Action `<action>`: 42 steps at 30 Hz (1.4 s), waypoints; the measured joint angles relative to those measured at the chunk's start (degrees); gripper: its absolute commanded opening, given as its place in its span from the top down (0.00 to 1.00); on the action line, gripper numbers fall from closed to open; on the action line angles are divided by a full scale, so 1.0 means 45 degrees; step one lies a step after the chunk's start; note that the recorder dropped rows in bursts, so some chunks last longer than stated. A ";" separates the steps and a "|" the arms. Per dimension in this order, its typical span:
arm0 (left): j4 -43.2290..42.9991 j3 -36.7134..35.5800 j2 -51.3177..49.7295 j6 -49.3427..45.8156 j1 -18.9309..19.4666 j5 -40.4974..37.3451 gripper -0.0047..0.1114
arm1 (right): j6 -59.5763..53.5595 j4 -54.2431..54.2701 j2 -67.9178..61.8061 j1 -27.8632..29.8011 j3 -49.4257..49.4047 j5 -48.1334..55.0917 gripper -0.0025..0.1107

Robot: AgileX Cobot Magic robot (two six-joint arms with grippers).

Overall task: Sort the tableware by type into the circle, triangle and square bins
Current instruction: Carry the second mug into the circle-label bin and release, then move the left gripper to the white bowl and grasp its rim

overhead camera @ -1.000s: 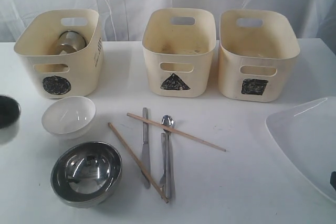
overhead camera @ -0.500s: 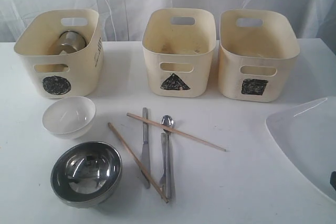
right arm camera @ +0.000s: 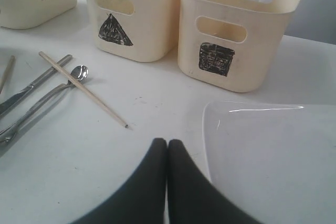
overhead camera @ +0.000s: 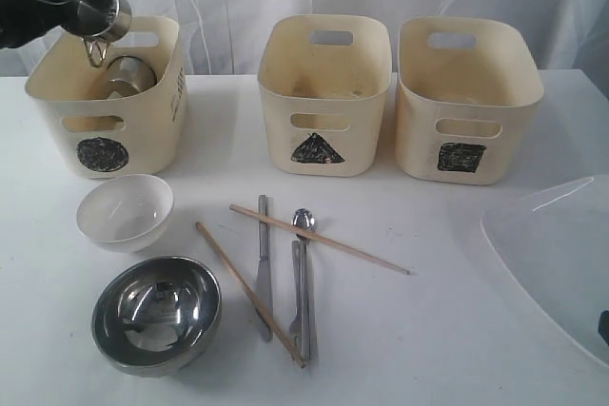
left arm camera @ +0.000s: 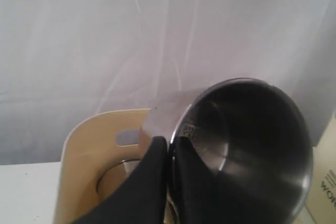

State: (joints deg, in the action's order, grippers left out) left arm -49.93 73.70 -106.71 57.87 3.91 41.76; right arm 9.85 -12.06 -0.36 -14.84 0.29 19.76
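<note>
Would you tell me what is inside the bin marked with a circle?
One steel mug sits inside the circle bin; its front wall hides the floor and anything lower.

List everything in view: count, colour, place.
bins: three, cream, back row; circle bin left, triangle bin middle, square bin right
binned mug: one, steel, inside the circle bin
held mug: one, steel, above the circle bin
white bowl: one, white, in front of the circle bin
steel bowl: one, steel, front left
knife, fork, spoon: one each, steel, side by side mid-table
chopsticks: two, wooden, lying across the cutlery
plate: one, white, right edge
table: one, white
left tool: black, shut on the held mug
right tool: black, shut, beside the plate
</note>
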 measured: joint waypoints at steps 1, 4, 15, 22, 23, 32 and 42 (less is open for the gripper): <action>-0.0556 0.0067 0.0000 0.0549 0.0000 0.0000 0.70 | 0.0024 0.0000 0.0000 0.0000 0.0000 0.0000 0.98; -0.1941 0.0242 0.0000 0.1992 0.0000 0.0052 0.56 | 0.0024 0.0000 0.0000 0.0000 0.0000 0.0000 0.98; -0.7061 0.0319 0.1370 0.7123 0.0000 0.1559 0.78 | 0.0024 0.0000 0.0000 0.0000 0.0000 0.0000 0.98; -1.0625 -0.0343 0.3587 0.9634 0.0082 0.1539 0.96 | 0.0024 0.0000 0.0000 0.0000 0.0000 0.0000 0.98; -1.0775 -0.0577 0.3769 0.9811 0.0081 0.1339 0.96 | 0.0024 0.0000 0.0000 0.0000 0.0000 0.0000 0.98; -1.1085 -0.4901 0.5537 1.3352 -0.0500 -0.6576 0.96 | 0.0024 0.0000 0.0000 0.0000 0.0000 0.0000 0.98; -1.1004 -0.8548 0.6649 1.1312 -0.2465 -1.0255 0.79 | 0.0024 0.0000 0.0000 0.0000 0.0000 0.0000 0.98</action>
State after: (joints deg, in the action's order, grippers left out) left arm -99.45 35.23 -76.79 108.77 -7.18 -4.38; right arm 9.95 -12.06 -0.36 -14.84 0.29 19.76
